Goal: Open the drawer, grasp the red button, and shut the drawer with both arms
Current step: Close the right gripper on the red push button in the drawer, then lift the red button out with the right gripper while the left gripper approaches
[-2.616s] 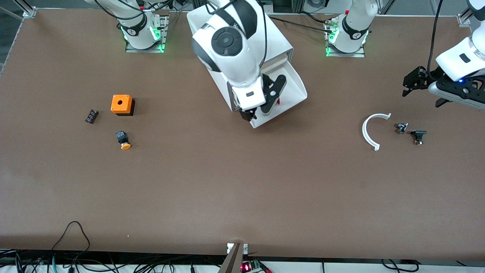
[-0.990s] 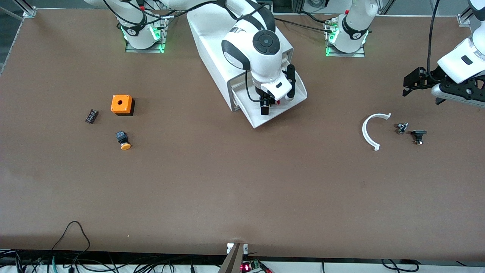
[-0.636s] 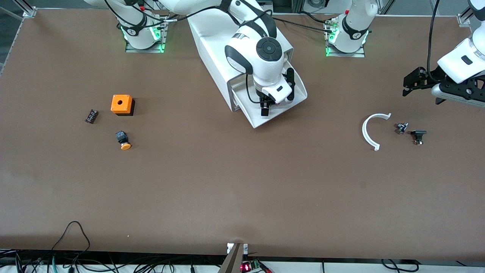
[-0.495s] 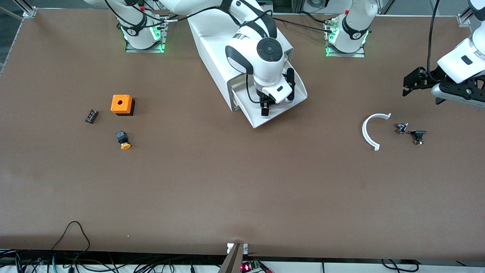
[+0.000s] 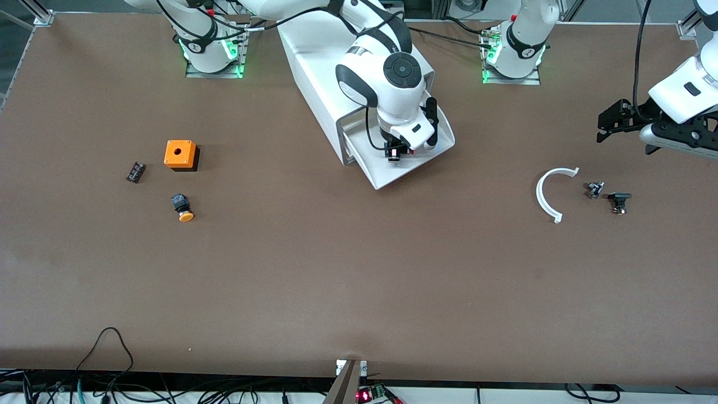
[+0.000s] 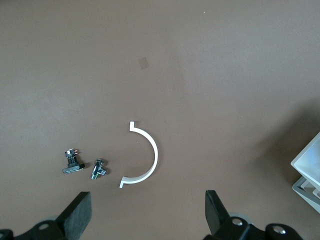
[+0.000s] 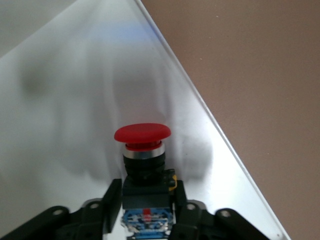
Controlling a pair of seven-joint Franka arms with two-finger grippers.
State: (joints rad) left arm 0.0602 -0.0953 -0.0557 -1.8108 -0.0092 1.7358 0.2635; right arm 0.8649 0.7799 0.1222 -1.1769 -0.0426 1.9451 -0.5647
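Right wrist view: one button seemingly pinched between two fingers.

A red-capped button with a silver collar and black body sat over a white drawer on the brown table. An orange box, an orange-capped button, a white arc-shaped piece and white arms with black bands completed the palette.
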